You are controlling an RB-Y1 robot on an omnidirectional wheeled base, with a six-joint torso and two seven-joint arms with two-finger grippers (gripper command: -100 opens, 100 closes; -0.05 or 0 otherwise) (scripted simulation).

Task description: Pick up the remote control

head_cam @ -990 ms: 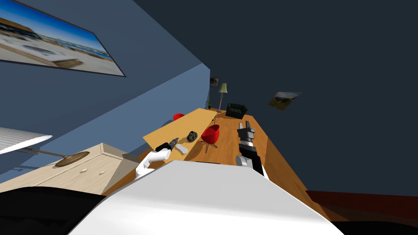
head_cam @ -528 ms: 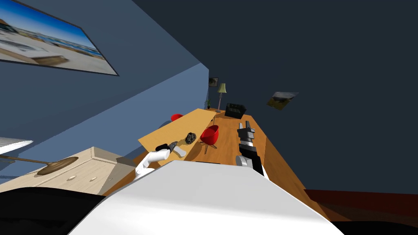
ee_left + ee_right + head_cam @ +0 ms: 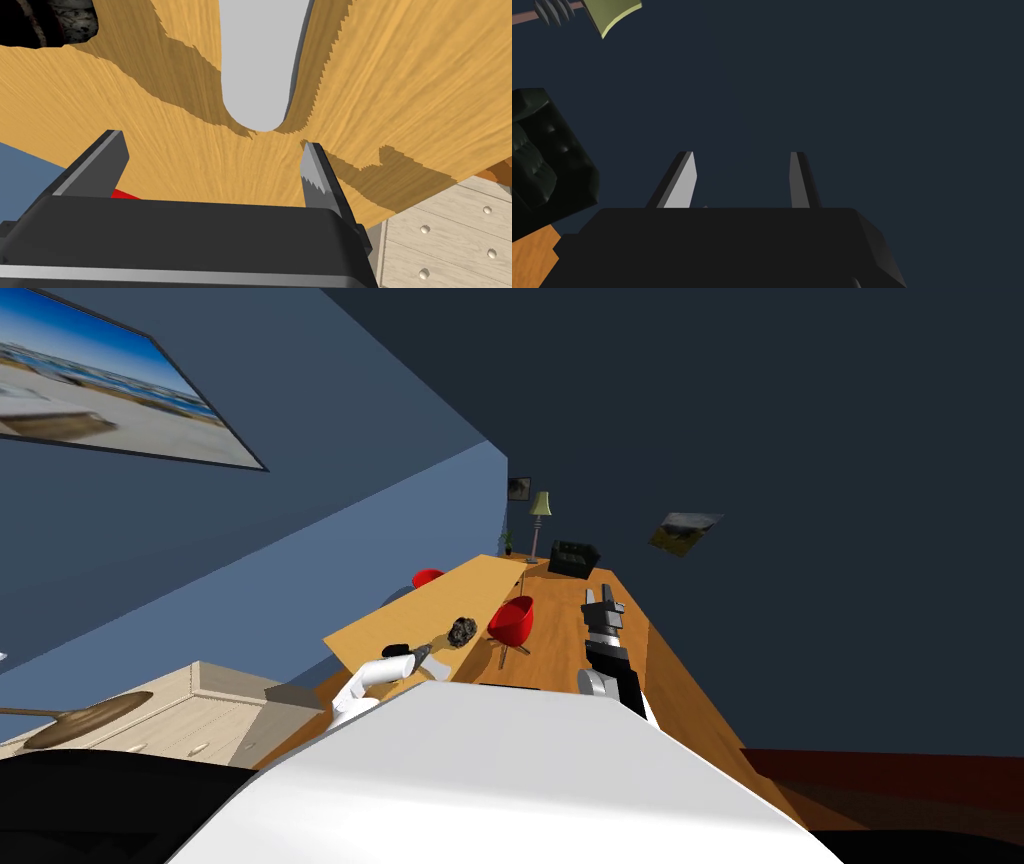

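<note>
The long, light grey remote control (image 3: 255, 60) with a round end lies flat on the wooden bench (image 3: 400, 75), near its close edge.

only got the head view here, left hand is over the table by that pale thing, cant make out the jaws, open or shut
Observer: Open. In the left wrist view the left gripper has its jaws standing wide apart over the wooden table, with nothing between them.
Operator: ok so where is the remote against them
Observer: The light grey remote control lies flat on the table just ahead of the jaw tips. Its rounded near end is lined up with the gap between them but is not yet inside it.
</note>
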